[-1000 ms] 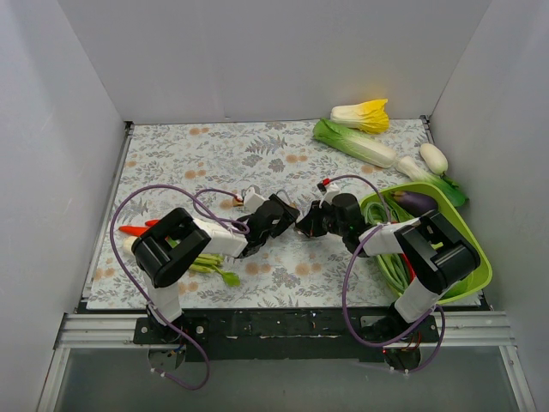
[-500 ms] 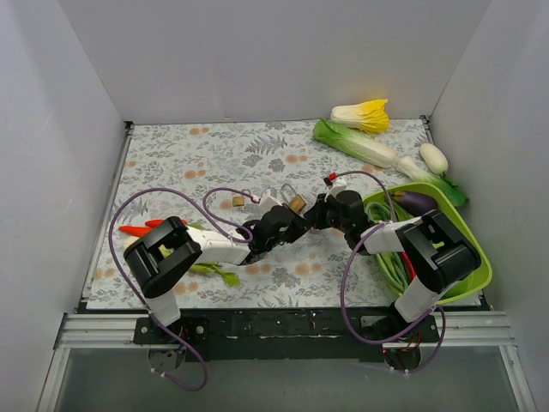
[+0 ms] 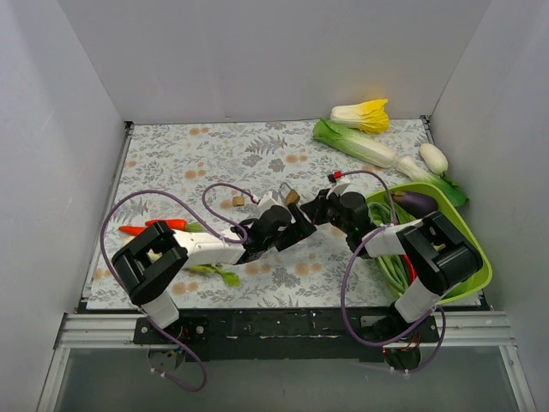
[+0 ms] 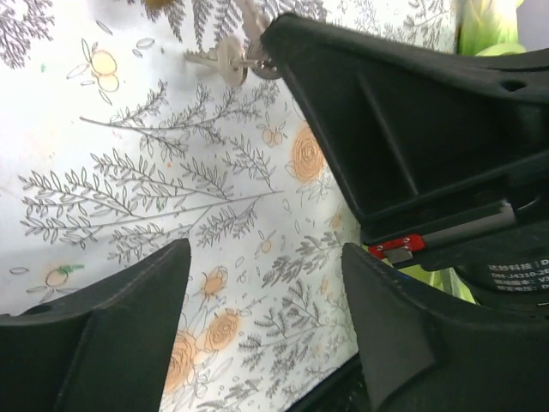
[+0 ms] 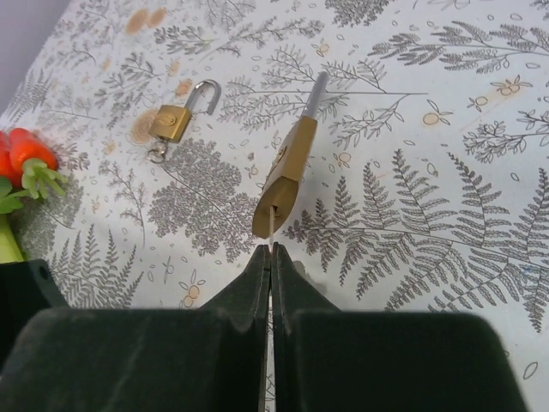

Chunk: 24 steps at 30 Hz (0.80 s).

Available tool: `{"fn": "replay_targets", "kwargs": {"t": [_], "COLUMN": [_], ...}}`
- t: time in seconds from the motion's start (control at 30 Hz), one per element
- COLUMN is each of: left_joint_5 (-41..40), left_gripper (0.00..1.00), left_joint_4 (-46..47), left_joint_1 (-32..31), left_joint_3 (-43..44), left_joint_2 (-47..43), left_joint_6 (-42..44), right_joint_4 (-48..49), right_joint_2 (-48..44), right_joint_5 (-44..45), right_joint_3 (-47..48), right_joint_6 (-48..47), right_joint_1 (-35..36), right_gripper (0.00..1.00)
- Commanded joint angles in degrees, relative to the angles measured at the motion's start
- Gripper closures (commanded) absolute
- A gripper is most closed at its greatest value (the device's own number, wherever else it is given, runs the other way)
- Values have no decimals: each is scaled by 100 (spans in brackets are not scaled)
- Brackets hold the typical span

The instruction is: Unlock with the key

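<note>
The right gripper (image 5: 271,257) is pinching fully closed on the key (image 5: 270,232), which is showing edge-on just below the brass padlock (image 5: 288,163) and appears to be entering its underside. The left gripper (image 4: 264,257) is standing open near the padlock, holding nothing (only tablecloth between its fingers). Judgement: the left gripper should be clamping the padlock body squarely while the right wrist is turning the key; otherwise the lock is likely turning with it. The smaller padlock (image 5: 174,118) is lying apart, not concerned.
</note>
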Motion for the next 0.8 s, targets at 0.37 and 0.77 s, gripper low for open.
{"fn": "replay_targets", "kwargs": {"t": [0.37,0.77], "left_joint_5": [877,1871], "left_gripper": [2,4], "left_joint_4": [556,-787], "left_joint_1": [1074,1787], "left_joint_3": [-316,1693], "left_joint_2": [-899,610], "left_joint_6": [829,3851], "right_joint_4": [1070,200], "right_joint_2": [-308,-1097], "right_joint_5": [-143,-284], "right_joint_3": [-398,-864], "right_joint_6": [162,426], "right_joint_1": [35,-325], "right_gripper": [99,99]}}
